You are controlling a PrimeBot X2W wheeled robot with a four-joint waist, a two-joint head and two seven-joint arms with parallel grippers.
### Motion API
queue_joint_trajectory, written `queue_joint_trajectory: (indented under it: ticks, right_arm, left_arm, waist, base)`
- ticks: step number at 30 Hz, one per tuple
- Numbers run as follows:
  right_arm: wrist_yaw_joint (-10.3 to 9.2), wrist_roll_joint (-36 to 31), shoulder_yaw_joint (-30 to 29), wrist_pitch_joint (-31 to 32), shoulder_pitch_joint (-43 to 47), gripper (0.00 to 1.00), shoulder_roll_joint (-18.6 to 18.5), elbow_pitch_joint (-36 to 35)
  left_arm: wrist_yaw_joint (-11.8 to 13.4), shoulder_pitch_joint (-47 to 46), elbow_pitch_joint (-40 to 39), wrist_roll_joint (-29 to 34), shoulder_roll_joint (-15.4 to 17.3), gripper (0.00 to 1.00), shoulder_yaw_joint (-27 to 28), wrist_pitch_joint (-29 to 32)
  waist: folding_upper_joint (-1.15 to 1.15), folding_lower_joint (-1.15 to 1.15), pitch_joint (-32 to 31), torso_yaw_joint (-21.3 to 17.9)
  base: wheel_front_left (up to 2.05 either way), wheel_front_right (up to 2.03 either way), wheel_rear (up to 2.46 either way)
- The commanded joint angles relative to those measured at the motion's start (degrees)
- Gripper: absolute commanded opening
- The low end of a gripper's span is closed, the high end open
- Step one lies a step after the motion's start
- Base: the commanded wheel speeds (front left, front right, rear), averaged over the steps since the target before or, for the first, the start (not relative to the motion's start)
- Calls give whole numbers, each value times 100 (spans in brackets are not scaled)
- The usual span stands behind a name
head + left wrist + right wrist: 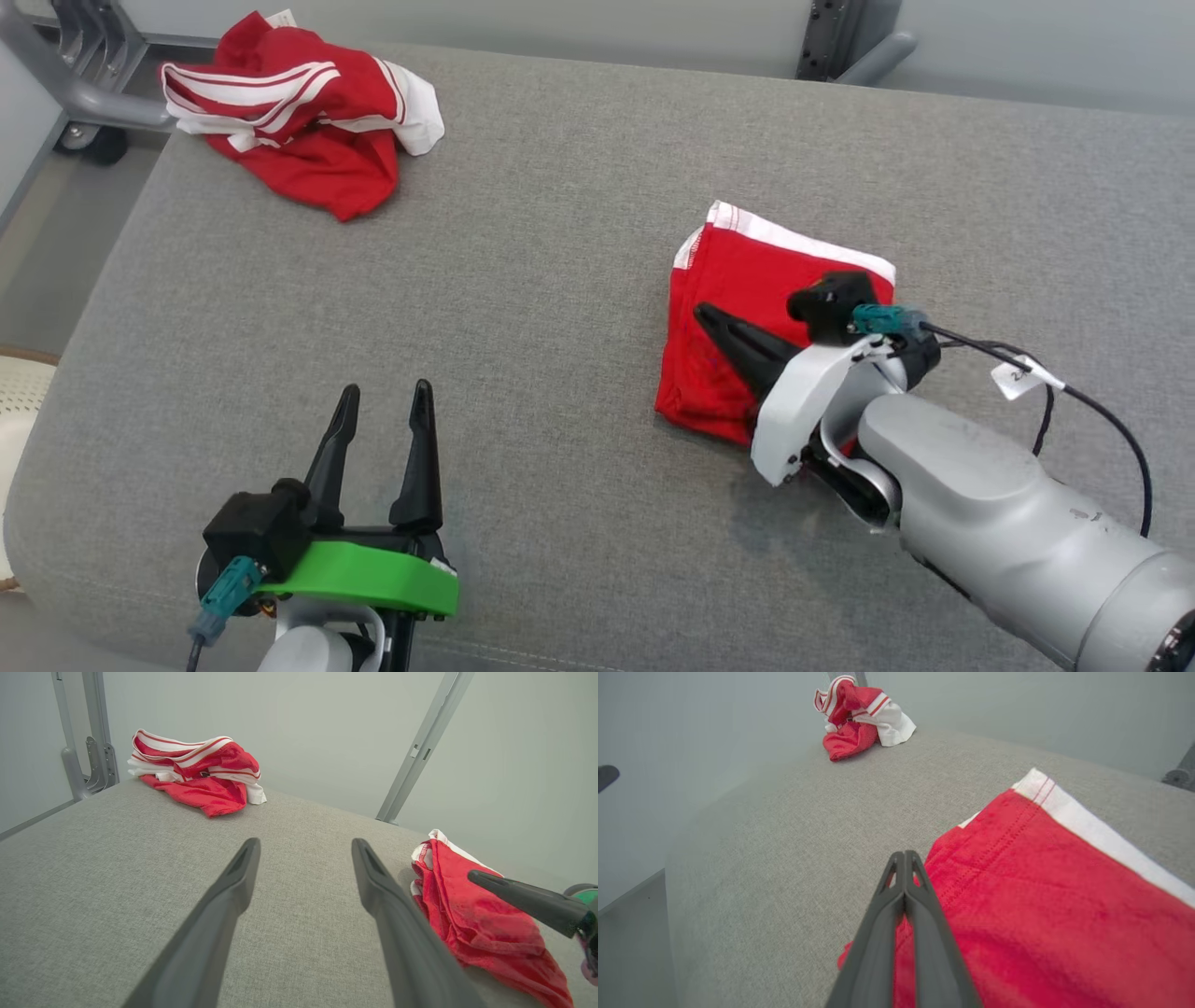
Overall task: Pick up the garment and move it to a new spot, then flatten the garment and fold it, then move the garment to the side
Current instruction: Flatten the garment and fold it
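At far left, a crumpled red-and-white garment (299,121) is lying heaped at the far corner of the grey fabric-covered table (560,233), just beside a grey metal frame (84,93). Nearer the robot, the left gripper (386,390) is hovering over bare fabric at the near left, its two dark fingers standing wide apart, pointing away from the robot and holding nothing. Right of centre, well apart from the heap, the folded red garment (747,280) is lying flat on the table. It is showing as a near-square packet, so no long axis is standing out clearly, but its white-banded edge is facing the far side of the table and running on a slant from far left to nearer right, while its opposite corner is pointing back toward the robot. The right gripper (702,310) is reaching in from the lower right across the garment, its fingers pressed tightly together and pointing toward the far left, their tips sitting over the packet's left part; no cloth is showing pinched between them, and whether they are pressing on the fabric cannot be told. Behind that wrist, a black cable (1111,420) carrying a white tag (1022,378) is looping over the table at far right
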Motion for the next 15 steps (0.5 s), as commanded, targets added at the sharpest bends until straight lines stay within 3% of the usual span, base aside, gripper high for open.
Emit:
queue_joint_trajectory:
  ticks: [1, 3, 4, 5, 6, 15]
  right_arm:
    - [-4, -267, -409, -13, 105, 14, -86, -156]
    - [-4, -764, -1181, -14, 338, 46, -122, -431]
    - [-4, -949, -1450, -15, 428, 78, -125, -525]
    - [-4, -1117, -1708, -15, 530, 94, -121, -621]
    - [-4, -1296, -1959, -15, 645, 100, -112, -712]
    - [-4, -2404, -3761, -15, 1610, 100, 99, -1392]
  left_arm:
    - [13, 7, -39, 39, 26, 100, 17, -23]
    - [5, 45, -58, 61, 37, 100, 41, -26]
    - [-3, 49, -60, 69, 43, 100, 54, -27]
    - [-7, 53, -60, 88, 51, 100, 59, -28]
    - [-3, 58, -57, 110, 61, 100, 68, -28]
    - [52, 137, -96, 172, 61, 100, 194, -25]
  waist:
    - [39, 0, -103, -154]
    - [39, 0, -199, -296]
    - [39, 0, -232, -345]
    - [39, 0, -262, -390]
    - [39, 0, -292, -435]
    - [39, 0, -499, -741]
  base:
    - [0, 0, 0]
    - [0, 0, 0]
    - [0, 0, 0]
    - [0, 0, 0]
    - [0, 0, 0]
    - [0, 0, 0]
